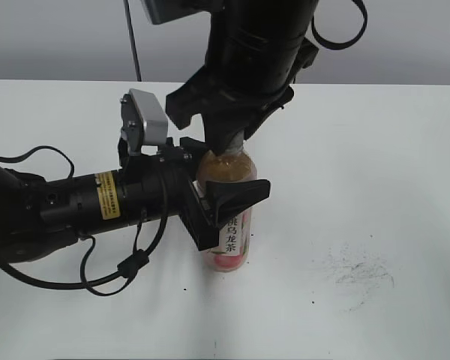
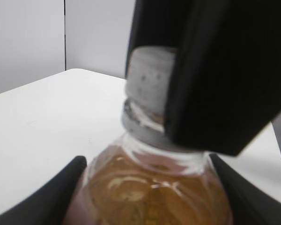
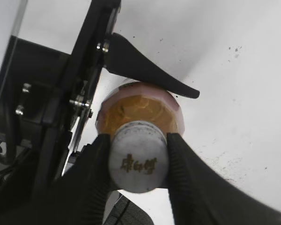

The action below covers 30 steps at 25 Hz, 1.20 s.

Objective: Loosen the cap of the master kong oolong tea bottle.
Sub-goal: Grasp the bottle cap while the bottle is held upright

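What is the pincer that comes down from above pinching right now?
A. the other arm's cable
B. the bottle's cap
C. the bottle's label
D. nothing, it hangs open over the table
B: in the right wrist view the right pincer has a finger pressed on each side of the cap, while the left pincer holds the bottle by its body.

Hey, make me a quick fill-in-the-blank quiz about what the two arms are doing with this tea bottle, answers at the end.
1. The right gripper is closed on the bottle's ____.
2. The left gripper holds the master kong oolong tea bottle by its ____.
3. The bottle stands ____ on the table.
4. The tea inside is ____ in colour.

Missing words: cap; body; upright; amber
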Motion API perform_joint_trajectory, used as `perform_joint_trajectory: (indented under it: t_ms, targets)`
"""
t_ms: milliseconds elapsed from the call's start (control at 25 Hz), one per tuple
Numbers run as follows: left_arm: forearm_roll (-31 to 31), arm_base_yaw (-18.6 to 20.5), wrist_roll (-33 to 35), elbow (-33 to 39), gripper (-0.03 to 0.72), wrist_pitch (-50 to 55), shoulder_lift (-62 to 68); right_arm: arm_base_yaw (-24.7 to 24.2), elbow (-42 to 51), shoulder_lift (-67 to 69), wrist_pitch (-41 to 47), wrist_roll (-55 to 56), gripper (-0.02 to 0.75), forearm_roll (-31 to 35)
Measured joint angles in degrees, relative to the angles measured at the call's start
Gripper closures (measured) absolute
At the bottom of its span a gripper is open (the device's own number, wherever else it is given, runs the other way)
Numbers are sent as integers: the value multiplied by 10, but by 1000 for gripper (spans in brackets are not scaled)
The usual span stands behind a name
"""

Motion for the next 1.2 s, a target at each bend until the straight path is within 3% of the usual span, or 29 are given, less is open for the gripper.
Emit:
perform_joint_trajectory:
  t_ms: [160, 720, 880, 1200]
  targets:
    - [0, 0, -1, 0, 240, 0, 0, 0, 0, 0, 0, -104, 465, 0]
    - [-4, 0, 10, 0, 240, -4, 0, 0, -29, 8, 18, -754, 465, 9]
    - [-4, 0, 11, 0, 240, -4, 0, 0, -30, 10, 18, -848, 465, 9]
    - [-9, 1, 7, 0, 240, 1, 0, 0, -39, 21, 19, -925, 465, 6]
